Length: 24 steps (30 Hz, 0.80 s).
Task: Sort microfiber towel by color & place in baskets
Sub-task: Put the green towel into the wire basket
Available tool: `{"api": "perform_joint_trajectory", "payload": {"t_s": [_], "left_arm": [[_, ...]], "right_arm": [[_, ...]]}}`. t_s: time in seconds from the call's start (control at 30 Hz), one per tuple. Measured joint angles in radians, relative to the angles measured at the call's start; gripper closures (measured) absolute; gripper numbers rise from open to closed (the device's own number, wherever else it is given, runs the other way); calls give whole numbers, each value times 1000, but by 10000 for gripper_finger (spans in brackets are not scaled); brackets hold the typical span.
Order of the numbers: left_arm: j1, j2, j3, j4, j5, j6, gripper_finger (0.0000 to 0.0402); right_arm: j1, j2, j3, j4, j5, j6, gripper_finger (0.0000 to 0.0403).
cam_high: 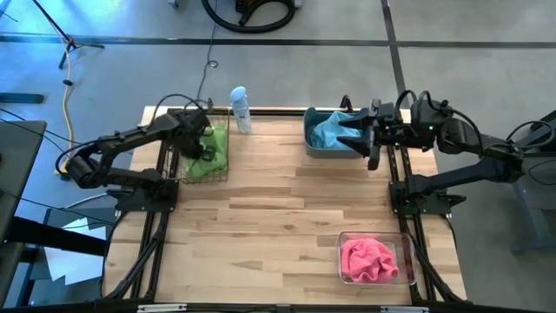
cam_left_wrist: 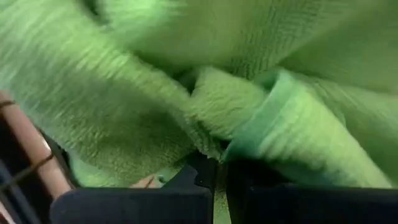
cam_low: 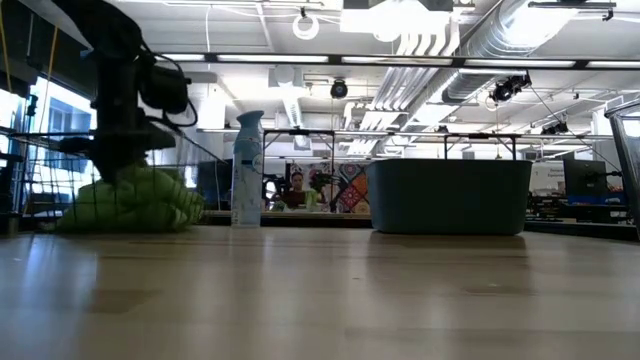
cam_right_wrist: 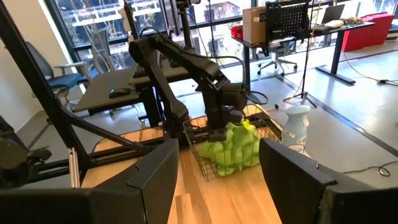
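While our left gripper [cam_high: 207, 149] is pinching a fold of the lime green towel [cam_high: 208, 161] inside the black wire basket [cam_high: 222, 176], we are judging it soft and light; our right gripper [cam_high: 372, 139], fingers wide, is hovering high above the teal towel [cam_high: 330, 132] in the grey-blue tub [cam_high: 311, 149].

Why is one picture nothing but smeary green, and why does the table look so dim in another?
Left wrist view: the lime green towels fill the frame, too close to focus. Low view: bright ceiling lights behind leave the table and grey-blue tub dark.
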Motion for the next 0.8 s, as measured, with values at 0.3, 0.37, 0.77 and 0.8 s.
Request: {"api": "perform_joint_trajectory", "payload": {"t_s": [0.3,0.37,0.77,0.8], "left_arm": [[-20,2,-50,74,-19,-43,401],[-20,3,-50,84,-18,-45,401],[-20,2,-50,93,-19,17,361],[-20,2,-49,92,-19,21,349]], "right_arm": [[0,53,-1,1,0,0,183],[0,60,-1,1,0,-1,183],[0,63,-1,16,0,-1,183],[0,63,-1,16,0,-1,183]]}}
